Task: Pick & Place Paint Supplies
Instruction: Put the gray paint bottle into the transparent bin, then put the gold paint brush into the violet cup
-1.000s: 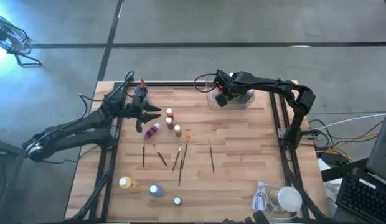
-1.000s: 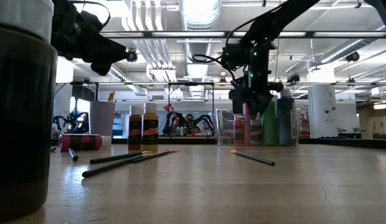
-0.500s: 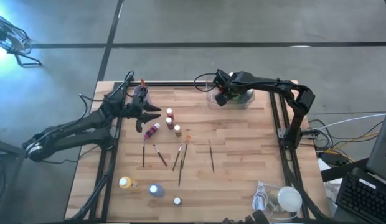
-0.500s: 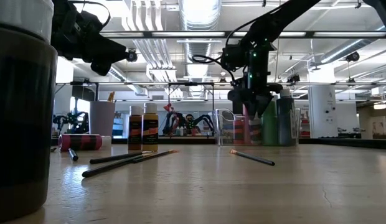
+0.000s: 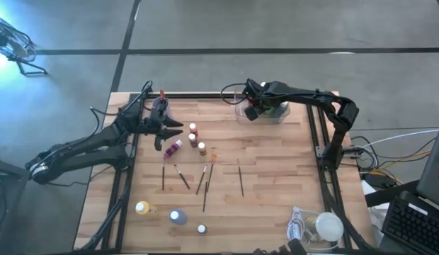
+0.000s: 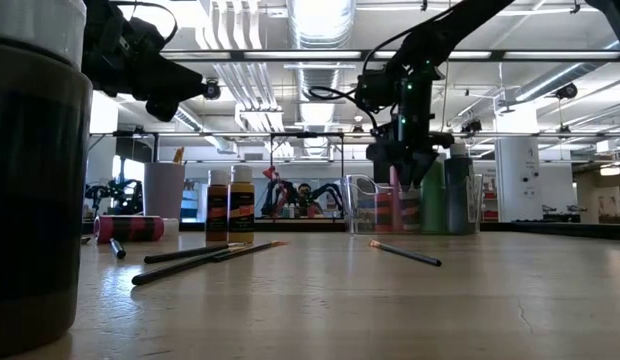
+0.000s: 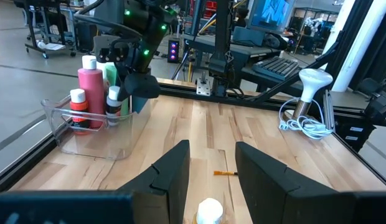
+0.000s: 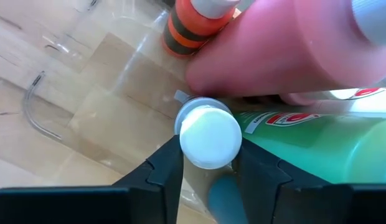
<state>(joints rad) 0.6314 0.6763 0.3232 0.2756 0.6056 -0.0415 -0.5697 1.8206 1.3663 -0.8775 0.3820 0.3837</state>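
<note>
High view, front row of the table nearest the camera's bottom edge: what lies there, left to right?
Yellow bottle → blue bottle → small white-capped bottle → coiled cord → white round lump.

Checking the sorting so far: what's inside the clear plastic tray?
In the clear plastic tray: a tall pink bottle, a small red bottle, a green bottle. The right gripper hides anything behind.

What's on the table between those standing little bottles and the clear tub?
Nothing: in the high view, bare wood runs from the standing bottles to the clear tub. The lone orange bit lies off that line.
</note>
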